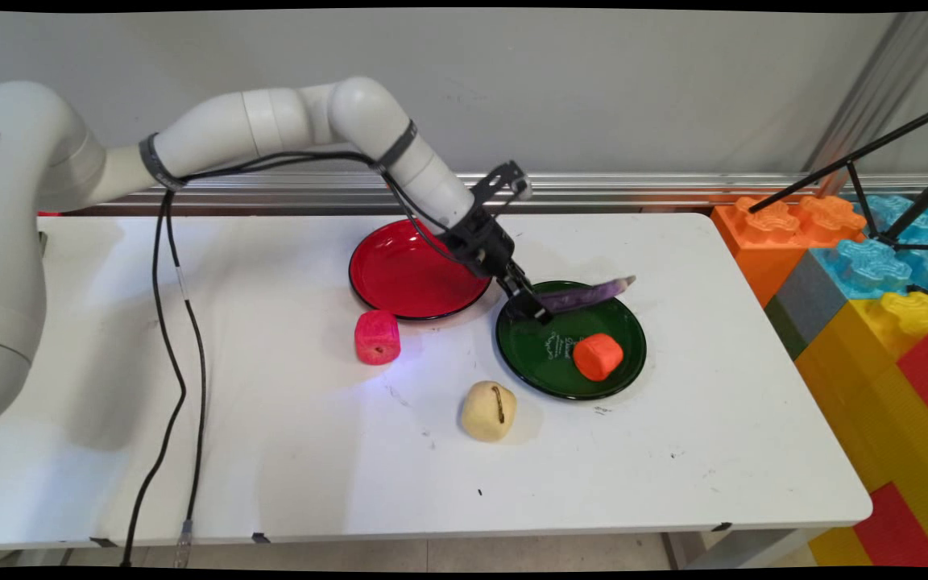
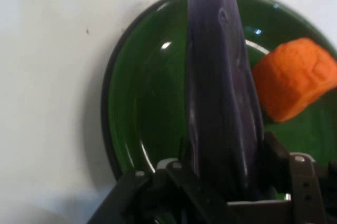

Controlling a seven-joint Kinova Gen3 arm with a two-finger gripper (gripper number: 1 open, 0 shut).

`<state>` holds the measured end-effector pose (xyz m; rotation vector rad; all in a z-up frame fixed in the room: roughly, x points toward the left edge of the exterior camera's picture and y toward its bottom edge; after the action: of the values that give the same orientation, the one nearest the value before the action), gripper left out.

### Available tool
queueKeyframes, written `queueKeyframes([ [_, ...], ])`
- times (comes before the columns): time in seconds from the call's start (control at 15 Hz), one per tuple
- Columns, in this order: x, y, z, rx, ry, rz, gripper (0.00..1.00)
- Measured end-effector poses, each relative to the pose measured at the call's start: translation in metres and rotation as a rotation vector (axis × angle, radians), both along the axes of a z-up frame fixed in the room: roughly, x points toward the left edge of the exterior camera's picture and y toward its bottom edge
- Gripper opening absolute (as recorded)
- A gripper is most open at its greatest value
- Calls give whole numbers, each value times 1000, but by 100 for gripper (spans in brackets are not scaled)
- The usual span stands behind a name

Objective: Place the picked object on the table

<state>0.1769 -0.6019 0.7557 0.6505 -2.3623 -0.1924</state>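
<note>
While I hold the arm over the table, the gripper (image 1: 530, 304) pinches a purple eggplant (image 1: 585, 295) by one end, jaws pressed on it, above the green plate's (image 1: 528, 354) far-left rim. Left of the jaws sit the red plate (image 1: 408, 274) and pink block (image 1: 377, 337); ahead-right lies the orange piece (image 1: 598, 356). I judge a level, gentle hold is best. My hand view shows the jaw contact; only the main view shows the beige piece (image 1: 488, 411).
</note>
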Motion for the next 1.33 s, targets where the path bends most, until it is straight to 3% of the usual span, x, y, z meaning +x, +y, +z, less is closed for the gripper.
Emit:
queueKeyframes([
  [0.33, 14, 5, 28, 8, 47, 10, 0],
  [0.67, 52, 29, 61, 47, 87, -14, 0],
  [1.0, 104, 63, 77, 104, 100, -51, 0],
  [1.33, 170, 99, 76, 160, 92, -104, 0],
])
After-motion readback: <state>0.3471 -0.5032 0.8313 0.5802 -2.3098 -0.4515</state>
